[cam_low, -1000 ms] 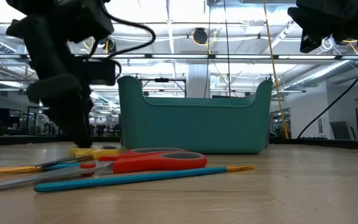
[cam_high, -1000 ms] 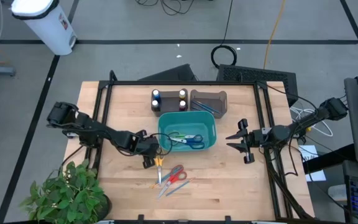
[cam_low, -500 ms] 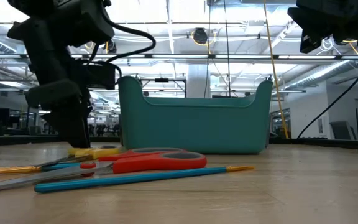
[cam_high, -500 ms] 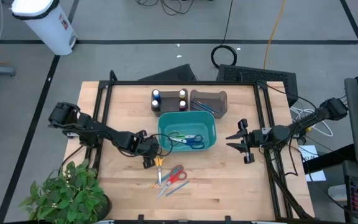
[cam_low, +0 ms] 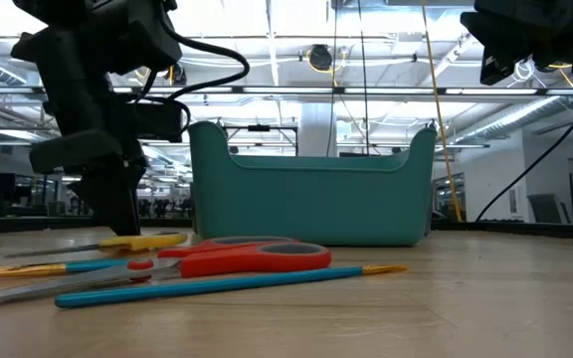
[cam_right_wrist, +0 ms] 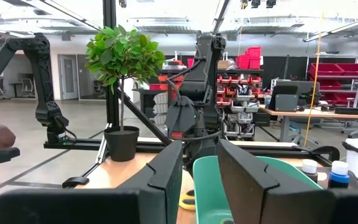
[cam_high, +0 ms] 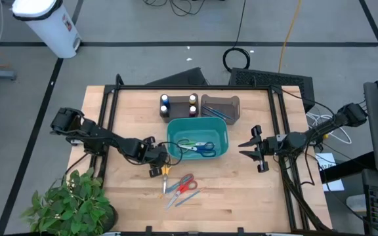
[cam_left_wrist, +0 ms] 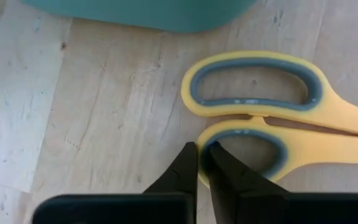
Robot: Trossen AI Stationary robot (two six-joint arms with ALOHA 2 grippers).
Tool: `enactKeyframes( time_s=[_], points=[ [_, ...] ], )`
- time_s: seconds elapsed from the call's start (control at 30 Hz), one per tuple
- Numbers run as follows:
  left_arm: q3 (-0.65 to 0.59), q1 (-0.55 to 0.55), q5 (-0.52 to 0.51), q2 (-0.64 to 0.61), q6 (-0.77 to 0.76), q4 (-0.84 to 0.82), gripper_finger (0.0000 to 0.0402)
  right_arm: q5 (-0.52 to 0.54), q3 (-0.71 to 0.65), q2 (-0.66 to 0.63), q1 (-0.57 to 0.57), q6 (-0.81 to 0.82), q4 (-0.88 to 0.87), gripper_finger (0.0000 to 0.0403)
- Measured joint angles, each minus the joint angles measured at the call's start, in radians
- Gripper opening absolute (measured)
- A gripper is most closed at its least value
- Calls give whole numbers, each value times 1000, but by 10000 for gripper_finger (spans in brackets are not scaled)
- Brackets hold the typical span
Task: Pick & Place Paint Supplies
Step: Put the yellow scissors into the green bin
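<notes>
We see the paint bottles (cam_high: pixel 177 103) standing near the worktop's far edge, beside a grey holder (cam_high: pixel 220 107) with blue brushes. More paintbrushes (cam_low: pixel 227 283) lie toward the near edge, beside red scissors (cam_high: pixel 188 184). Between them sits the teal bin (cam_high: pixel 197 124), holding scissors. At its near-left corner, our left gripper (cam_left_wrist: pixel 201 155) is clenched on the handle ring of the yellow scissors (cam_left_wrist: pixel 272 121). Our right gripper (cam_high: pixel 253 150) hovers near the right edge, fingers parted, grasping nothing.

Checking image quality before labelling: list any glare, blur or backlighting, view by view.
Low view: bright ceiling lights backlight the left arm and teal bin rim. Left wrist view: left claw tips soft, yellow scissors sharper. High view: even light.
</notes>
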Motion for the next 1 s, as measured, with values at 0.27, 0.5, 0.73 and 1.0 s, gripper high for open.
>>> enactKeyframes(
  time_s=[0.27, 0.5, 0.73, 1.0],
  points=[
    [-10, -5, -22, -67, 29, -38, 22, 0, 0, 0, 0, 0, 0, 93],
    [-7, -35, -78, -232, -27, -97, 14, 1, 0, 0, 0, 0, -1, 93],
    [-6, -87, -176, -360, -55, -88, 7, 2, 0, 0, 0, 0, -1, 93],
    [-6, -103, -203, -410, -68, -58, 23, 2, 0, 0, 0, 0, 0, 93]
  ],
)
